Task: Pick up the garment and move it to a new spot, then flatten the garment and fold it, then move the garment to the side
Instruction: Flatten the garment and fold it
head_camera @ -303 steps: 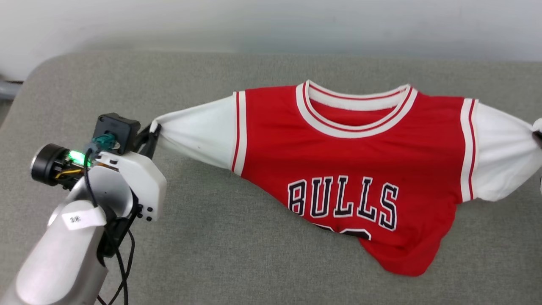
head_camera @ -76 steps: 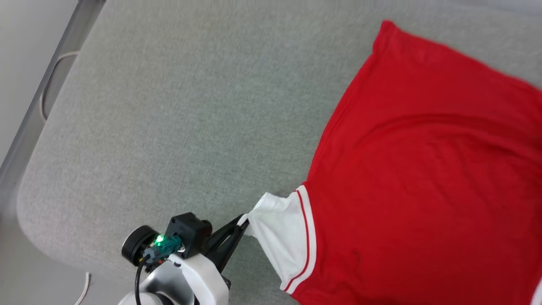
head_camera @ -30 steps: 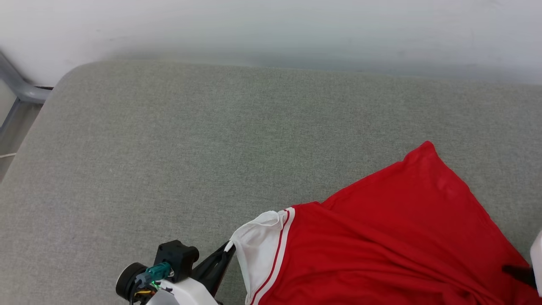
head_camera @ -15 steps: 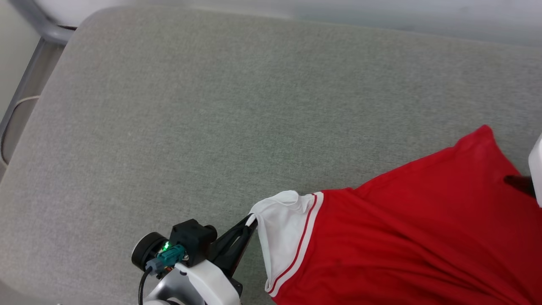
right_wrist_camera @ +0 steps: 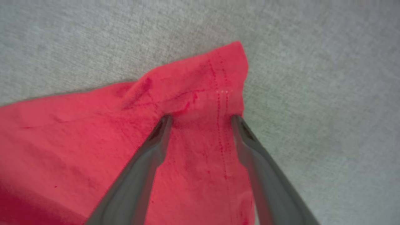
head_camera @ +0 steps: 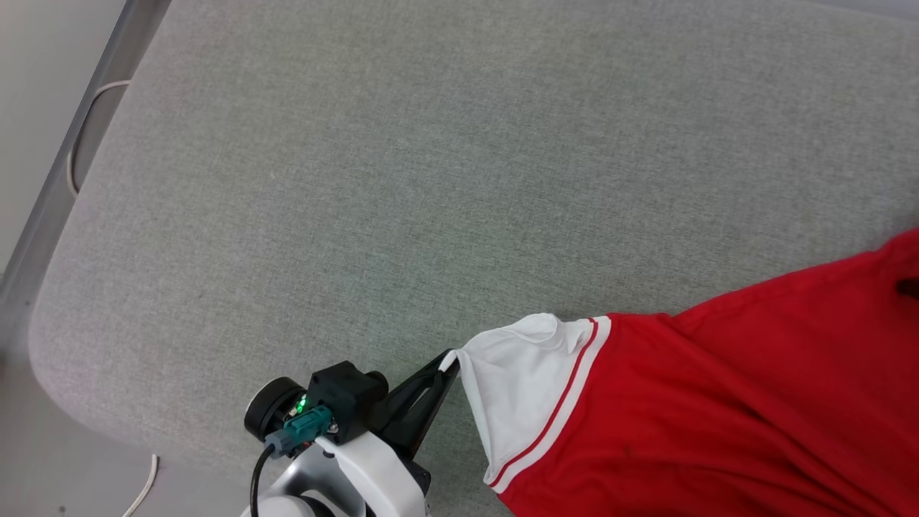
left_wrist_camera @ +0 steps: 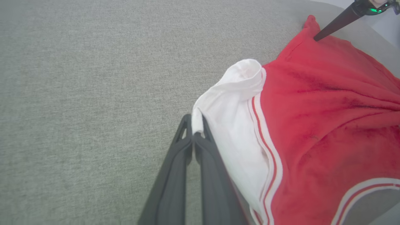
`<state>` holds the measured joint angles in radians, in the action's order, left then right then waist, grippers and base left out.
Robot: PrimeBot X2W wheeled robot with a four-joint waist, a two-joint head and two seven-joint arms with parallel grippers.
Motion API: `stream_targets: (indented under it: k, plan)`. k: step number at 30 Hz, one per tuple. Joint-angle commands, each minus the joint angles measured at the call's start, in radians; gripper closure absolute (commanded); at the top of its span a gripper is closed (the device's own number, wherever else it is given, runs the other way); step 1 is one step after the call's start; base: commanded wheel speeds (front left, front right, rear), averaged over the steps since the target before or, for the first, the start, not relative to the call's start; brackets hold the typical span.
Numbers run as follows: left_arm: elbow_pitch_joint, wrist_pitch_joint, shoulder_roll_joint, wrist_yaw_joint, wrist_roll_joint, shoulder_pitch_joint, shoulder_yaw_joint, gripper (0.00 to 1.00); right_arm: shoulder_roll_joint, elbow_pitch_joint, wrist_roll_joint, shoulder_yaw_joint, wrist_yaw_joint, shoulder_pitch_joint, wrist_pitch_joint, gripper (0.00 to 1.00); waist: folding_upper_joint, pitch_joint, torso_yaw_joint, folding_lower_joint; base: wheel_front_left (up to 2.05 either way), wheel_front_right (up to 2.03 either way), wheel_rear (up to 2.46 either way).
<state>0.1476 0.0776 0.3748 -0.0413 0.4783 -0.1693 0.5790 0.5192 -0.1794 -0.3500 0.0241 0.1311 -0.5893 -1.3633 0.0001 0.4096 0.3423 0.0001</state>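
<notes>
Pinching garment sleeve, left gripper, right gripper spread

So the jersey shirt is solid bright red, with a plain white short sleeve and white trim carrying one thin red stripe where the sleeve meets the body. Under the shirt, the cushion is a flecked light grey weave. At the sleeve tip the left pincer is matte black, with a white shell, teal plug and green light behind it. Over the shirt's red hem, the right pincer is dark grey.
</notes>
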Motion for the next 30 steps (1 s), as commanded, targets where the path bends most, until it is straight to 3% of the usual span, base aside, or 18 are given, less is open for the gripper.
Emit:
stream_targets:
  k: [1, 7, 9, 15, 21, 22, 24, 25, 30]
  plan:
    - [-0.003, -0.004, -0.004, -0.002, -0.001, -0.013, 0.002, 1.00, -0.005, -0.018, 0.000, -0.013, -0.001, 0.006, 0.005, 0.00, -0.0001, 0.011, 0.011, -0.0001, 0.00, 0.00, 0.00]
    - [-0.019, -0.013, -0.010, -0.007, 0.002, -0.023, 0.009, 1.00, -0.015, -0.061, -0.006, -0.057, -0.001, 0.050, 0.012, 0.00, -0.0001, 0.023, 0.030, -0.0001, 0.00, 0.00, 0.00]
    - [-0.023, -0.013, -0.011, -0.007, 0.005, -0.025, 0.010, 1.00, -0.019, -0.073, -0.010, -0.064, -0.001, 0.060, 0.017, 1.00, -0.0001, 0.023, 0.034, -0.0001, 0.00, 0.00, 0.00]
    - [-0.039, -0.017, -0.006, 0.003, 0.010, -0.022, 0.002, 1.00, -0.012, -0.082, -0.023, -0.065, -0.001, 0.051, 0.075, 1.00, -0.0001, -0.001, 0.032, -0.0001, 0.00, 0.00, 0.00]
    - [-0.046, -0.018, 0.012, 0.023, 0.017, -0.011, -0.022, 1.00, -0.017, -0.081, -0.054, -0.068, -0.001, 0.011, 0.199, 1.00, -0.0001, -0.060, 0.003, -0.0001, 0.00, 0.00, 0.00]
    - [-0.041, -0.012, 0.034, 0.039, 0.024, -0.008, -0.047, 1.00, -0.011, -0.087, -0.077, -0.078, -0.001, -0.001, 0.299, 1.00, -0.0001, -0.114, -0.028, -0.0001, 0.00, 0.00, 0.00]
    - [-0.034, -0.013, 0.050, 0.048, 0.030, -0.015, -0.072, 1.00, -0.010, -0.084, -0.085, -0.082, -0.001, -0.009, 0.364, 1.00, -0.0001, -0.143, -0.045, -0.0001, 0.00, 0.00, 0.00]
    - [-0.025, -0.016, 0.083, 0.063, 0.019, -0.038, -0.109, 1.00, 0.013, -0.076, -0.062, -0.108, -0.001, -0.012, 0.468, 1.00, -0.0001, -0.185, -0.071, -0.0001, 0.00, 0.00, 0.00]
    - [0.013, -0.003, 0.141, 0.086, 0.022, -0.067, -0.176, 1.00, -0.016, -0.055, -0.082, -0.088, -0.001, -0.019, 0.594, 1.00, -0.0001, -0.255, -0.125, -0.0001, 0.00, 0.00, 0.00]
